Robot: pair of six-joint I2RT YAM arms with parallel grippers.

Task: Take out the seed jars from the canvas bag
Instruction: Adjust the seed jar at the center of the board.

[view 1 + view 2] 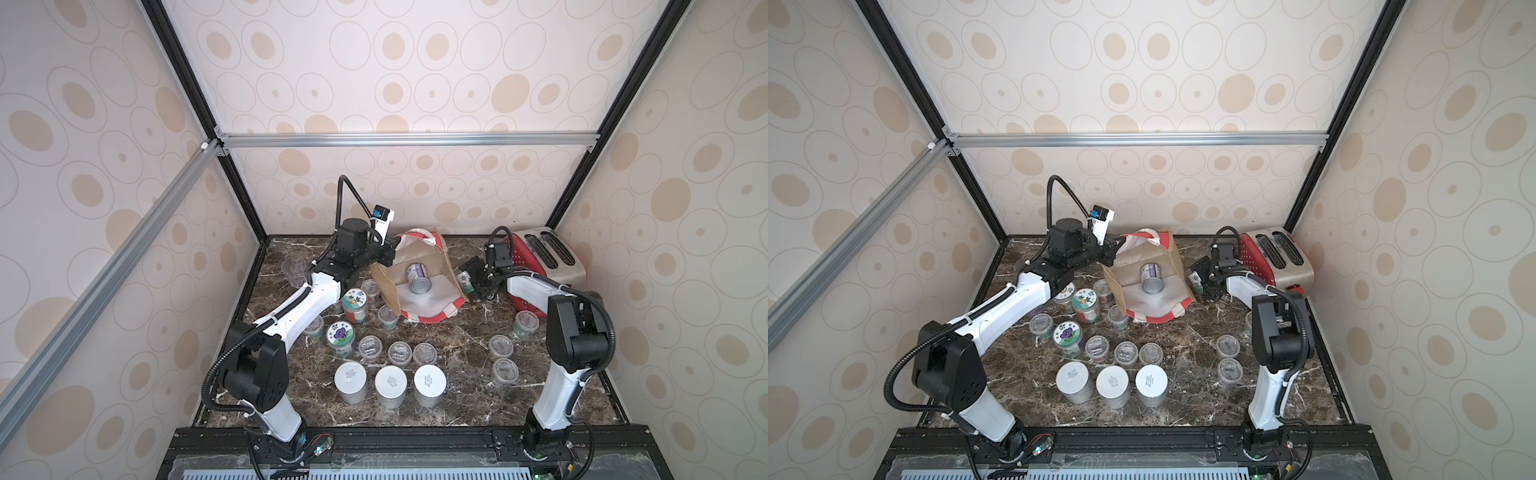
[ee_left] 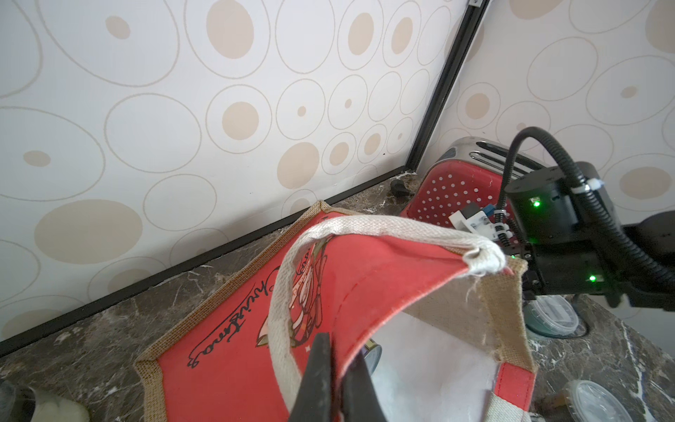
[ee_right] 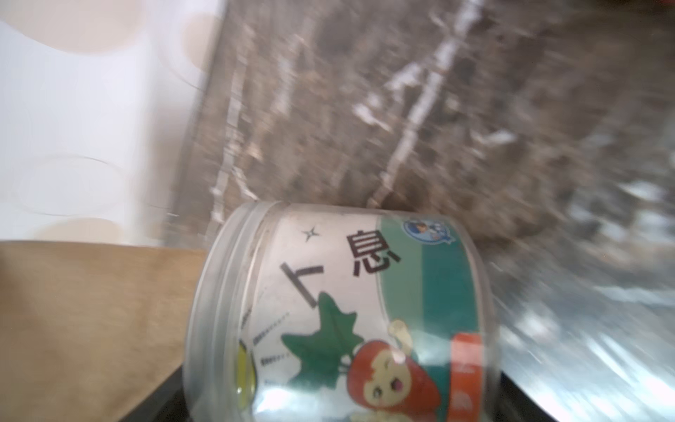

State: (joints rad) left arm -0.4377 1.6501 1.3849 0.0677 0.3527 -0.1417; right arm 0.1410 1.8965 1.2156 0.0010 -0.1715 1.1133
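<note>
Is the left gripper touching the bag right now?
Touching. The left wrist view shows the left gripper with its fingers pinched shut on the red panel of the bag at the rim, with no gap visible.

In the canvas bag (image 1: 419, 303) one seed jar (image 1: 419, 279) lies on its side. Right of the bag stands the toaster (image 1: 548, 257), with a second seed jar (image 1: 463, 276) between them. Left of the bag stands the tumbler (image 1: 294, 270); before it, many seed jars (image 1: 391, 384).

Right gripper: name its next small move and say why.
Probably lower the right gripper and set its labelled jar on the table beside the canvas bag: it is already outside, and another jar lies inside while the left gripper pinches the rim.
</note>
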